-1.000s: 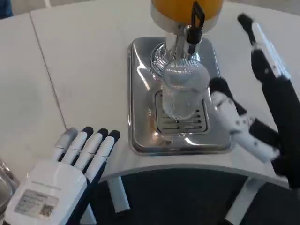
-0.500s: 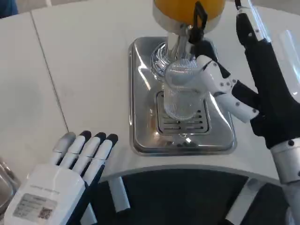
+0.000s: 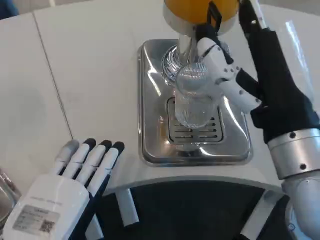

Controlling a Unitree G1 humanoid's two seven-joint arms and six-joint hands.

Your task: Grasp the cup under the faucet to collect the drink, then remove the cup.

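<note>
Since half a second ago the right hand [image 3: 240,75] has moved further in toward the cup [image 3: 194,97], and its white thumb now lies across the cup's right side near the rim, where before it only reached the edge; the dark fingers stretch up past the right of the faucet [image 3: 212,17], and whether they close round the cup's far side cannot be told, so the grip itself cannot be told. The cup has stayed where it was; it is clear and ribbed, standing upright on the slotted grate of the drip tray [image 3: 150,125], directly below the black faucet handle and in front of the shiny column of the dispenser [image 3: 200,10], whose orange tank shows at the top edge; no drink can be made out in the cup. The left hand [image 3: 75,180] has hardly shifted; it is held up over the near edge of the table [image 3: 90,65], palm down, fingers straight and close together, pointing toward the tray and holding nothing; it lies well apart from the cup. The tray sits on the white table, its polished rim catching reflections.
</note>
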